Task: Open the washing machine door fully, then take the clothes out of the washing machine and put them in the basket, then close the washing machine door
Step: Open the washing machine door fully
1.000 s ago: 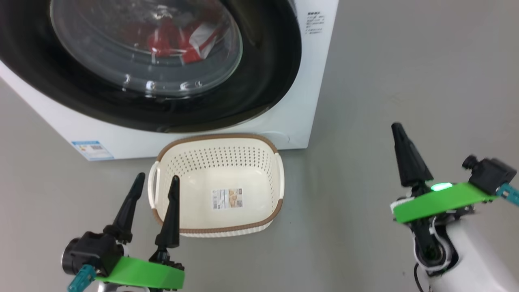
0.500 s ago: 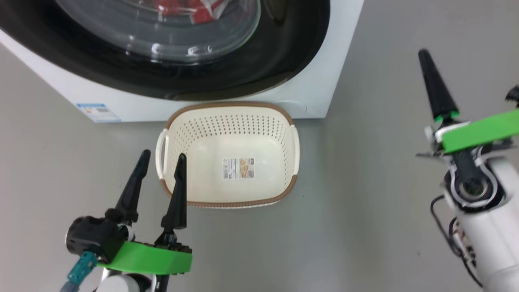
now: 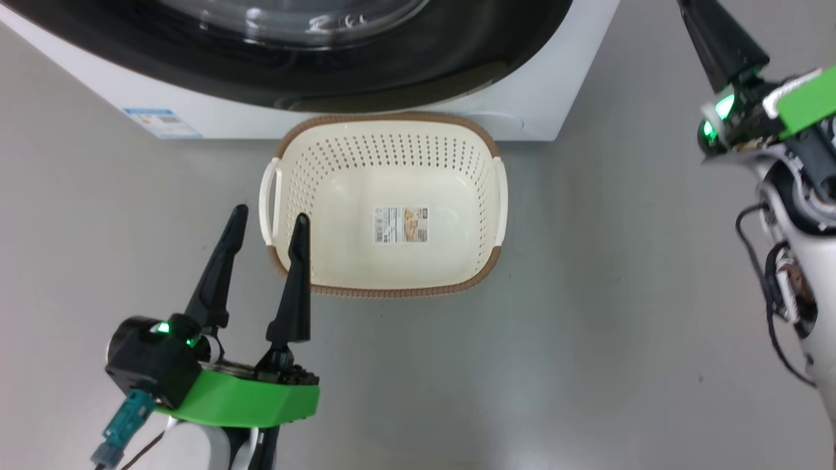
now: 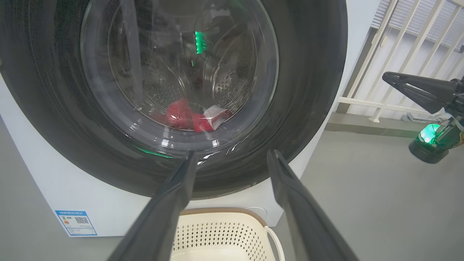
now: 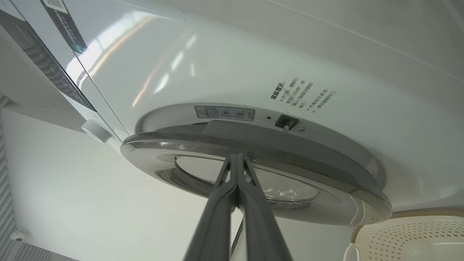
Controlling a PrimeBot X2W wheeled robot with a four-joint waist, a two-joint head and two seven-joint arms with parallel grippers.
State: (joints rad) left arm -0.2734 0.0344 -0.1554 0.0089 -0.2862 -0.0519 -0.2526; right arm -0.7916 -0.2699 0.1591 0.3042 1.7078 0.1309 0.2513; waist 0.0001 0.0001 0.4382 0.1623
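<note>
The white washing machine (image 3: 581,72) stands at the top of the head view, and the black rim of the washing machine door (image 3: 418,68) crosses it. Through the door glass (image 4: 181,72) in the left wrist view I see the red and white clothes (image 4: 190,117) low in the drum. The cream basket (image 3: 385,196) sits on the floor right before the machine with nothing in it. My left gripper (image 3: 270,215) is open beside the basket's left handle. My right gripper (image 5: 237,156) is shut, its tips at the edge of the door (image 5: 275,148); whether they touch it I cannot tell.
Grey floor (image 3: 588,326) spreads around the basket and to the machine's right. A white railing (image 4: 406,54) stands behind the machine's right side. My right gripper (image 4: 417,88) hangs in the air right of the door in the left wrist view.
The head camera has tilted down, so the machine and basket slid up the picture. My right gripper has moved forward toward the door's right edge. The left gripper stays open in the same place.
</note>
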